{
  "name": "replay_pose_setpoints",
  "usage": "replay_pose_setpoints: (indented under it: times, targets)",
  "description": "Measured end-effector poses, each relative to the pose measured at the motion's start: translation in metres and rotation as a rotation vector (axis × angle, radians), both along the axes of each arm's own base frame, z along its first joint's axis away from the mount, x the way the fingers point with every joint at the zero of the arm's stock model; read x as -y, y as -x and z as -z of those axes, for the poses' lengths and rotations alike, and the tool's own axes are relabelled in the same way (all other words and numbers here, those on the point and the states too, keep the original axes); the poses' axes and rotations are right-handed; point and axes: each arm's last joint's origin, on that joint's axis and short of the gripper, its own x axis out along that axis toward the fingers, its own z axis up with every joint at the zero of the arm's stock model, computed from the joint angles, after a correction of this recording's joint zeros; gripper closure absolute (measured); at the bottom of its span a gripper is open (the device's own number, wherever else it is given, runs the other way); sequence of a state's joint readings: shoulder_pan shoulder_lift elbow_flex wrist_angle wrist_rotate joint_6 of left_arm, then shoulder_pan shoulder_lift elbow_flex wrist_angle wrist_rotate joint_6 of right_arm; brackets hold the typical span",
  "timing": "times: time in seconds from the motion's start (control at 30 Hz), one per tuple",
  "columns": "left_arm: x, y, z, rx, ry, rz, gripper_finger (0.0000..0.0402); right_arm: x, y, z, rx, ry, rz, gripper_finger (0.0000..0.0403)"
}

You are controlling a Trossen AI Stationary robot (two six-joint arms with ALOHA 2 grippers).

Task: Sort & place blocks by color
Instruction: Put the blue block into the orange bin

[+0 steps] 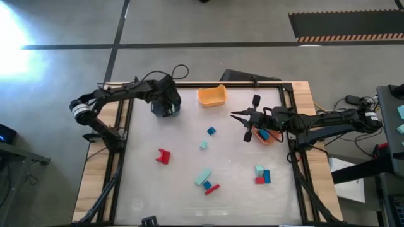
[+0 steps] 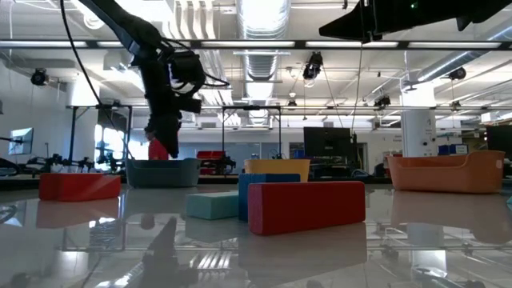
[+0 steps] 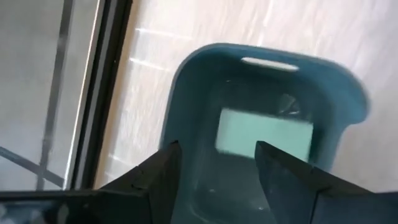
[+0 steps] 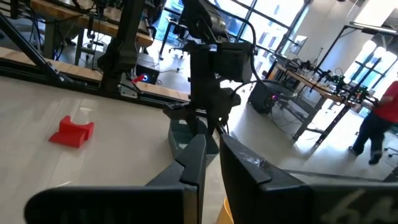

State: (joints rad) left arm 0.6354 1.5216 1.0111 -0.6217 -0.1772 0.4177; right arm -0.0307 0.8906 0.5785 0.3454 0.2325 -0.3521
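Left gripper (image 3: pixel 214 165) gapes empty over the teal bin (image 3: pixel 186 81) — mint block (image 3: pixel 264 134) inside — lifting carelessly could snag the rim.

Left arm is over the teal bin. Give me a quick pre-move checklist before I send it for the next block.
1. Left gripper jaws open: ok.
2. Pale mint green block lying inside the dark teal plastic bin, clear of the jaws: ok.
3. Nothing between the left jaws: ok.
4. Right gripper shut, holding nothing, parked beside the orange bin: ok.
5. Next mint target: small mint cube lies free mid-table: ok.
6. Sorting finished: not ok; red arch block and others remain on the table.
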Motion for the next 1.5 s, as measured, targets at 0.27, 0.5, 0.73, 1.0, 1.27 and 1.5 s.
replay_pose_setpoints:
  times: [0.27, 0.5, 0.73, 1.0, 1.27, 1.5]
  targets:
    - [0.043, -0.007, -0.041, 0.261, -0.008, -0.090, 0.0212, 0.000, 0.000, 0.000, 0.009, -0.041, 0.001, 0.0365]
    - [0.117, -0.017, -0.054, 0.626, 0.054, -0.025, 0.0212, -0.002, 0.000, 0.008, 0.016, -0.176, -0.063, 0.0365]
    - [0.184, -0.016, -0.031, 0.942, 0.108, 0.097, 0.0212, -0.013, 0.003, 0.023, -0.013, -0.352, -0.163, 0.0365]
    - [0.219, -0.003, -0.009, 1.137, 0.254, 0.137, 0.0212, -0.031, -0.003, 0.029, -0.043, -0.405, -0.223, 0.0365]
    - [0.225, 0.001, -0.002, 1.131, 0.304, 0.130, 0.0212, -0.040, -0.022, 0.041, -0.103, -0.390, -0.244, 0.0365]
    - [0.225, 0.001, -0.002, 1.128, 0.303, 0.130, 0.0212, -0.042, -0.033, 0.051, -0.148, -0.398, -0.233, 0.0365]
